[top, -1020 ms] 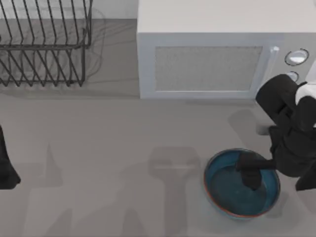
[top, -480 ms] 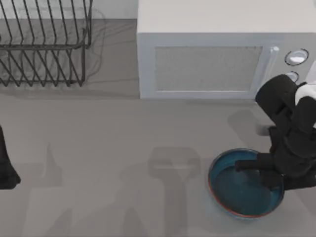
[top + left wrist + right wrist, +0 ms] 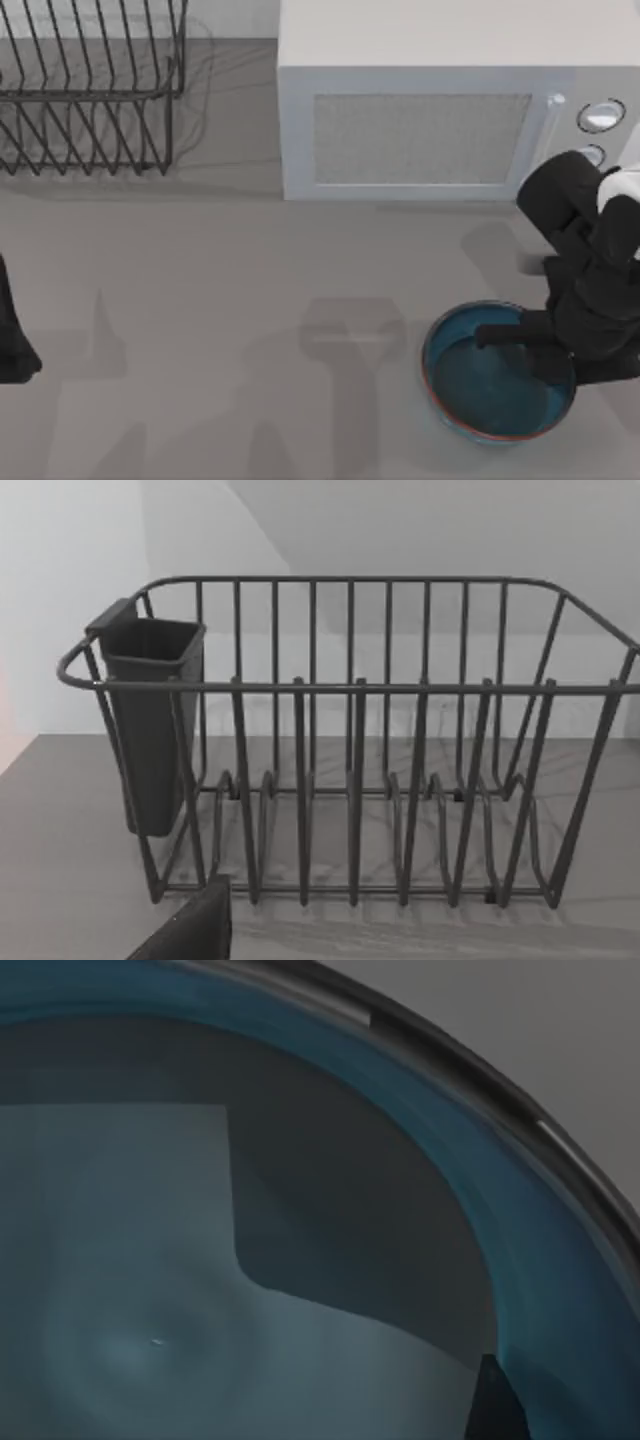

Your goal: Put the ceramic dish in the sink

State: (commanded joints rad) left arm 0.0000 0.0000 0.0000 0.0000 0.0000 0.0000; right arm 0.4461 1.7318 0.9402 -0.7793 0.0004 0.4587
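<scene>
The round, shallow glossy blue ceramic dish [image 3: 497,372] sits on the grey desk [image 3: 250,300] at lower right; the right gripper [image 3: 520,345] is at its right rim, jaws' state unclear. Left arm [image 3: 12,330] sits at the left edge.

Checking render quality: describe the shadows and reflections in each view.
Top view: soft arm shadows lie on the table left of the ceramic dish. Left wrist view: the dish rack casts faint wire shadows beneath it. Right wrist view: a dark angular shadow crosses the dish's glossy inside.
</scene>
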